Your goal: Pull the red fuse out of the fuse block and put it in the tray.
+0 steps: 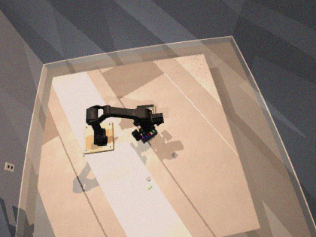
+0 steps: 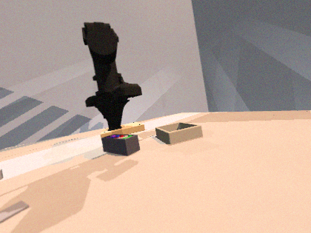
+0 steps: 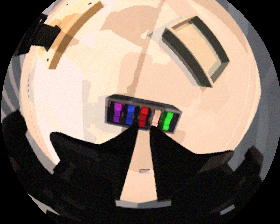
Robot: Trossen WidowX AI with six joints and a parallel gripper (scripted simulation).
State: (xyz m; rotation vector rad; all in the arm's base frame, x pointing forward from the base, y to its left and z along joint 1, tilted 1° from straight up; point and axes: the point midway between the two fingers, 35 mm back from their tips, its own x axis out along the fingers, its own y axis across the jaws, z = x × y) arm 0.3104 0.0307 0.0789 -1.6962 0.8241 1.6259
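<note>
One fuse block (image 3: pixel 141 113) holds five fuses (image 3: pixel 130 115); one tray (image 3: pixel 195 50) sits nearby.

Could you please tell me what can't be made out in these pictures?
- Top view: the tray is mostly hidden under the arm.
- Top view: the fuses in the block are too small to separate.
- Exterior view: the gripper's fingertips blur into the block's top; contact is unclear.
- Wrist view: the red fuse's seating is blurred.

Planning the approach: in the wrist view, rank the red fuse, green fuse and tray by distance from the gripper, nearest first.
1. red fuse, in the block straight ahead of the gripper.
2. green fuse, at the block's right end.
3. tray, beyond the block, upper right.
</note>
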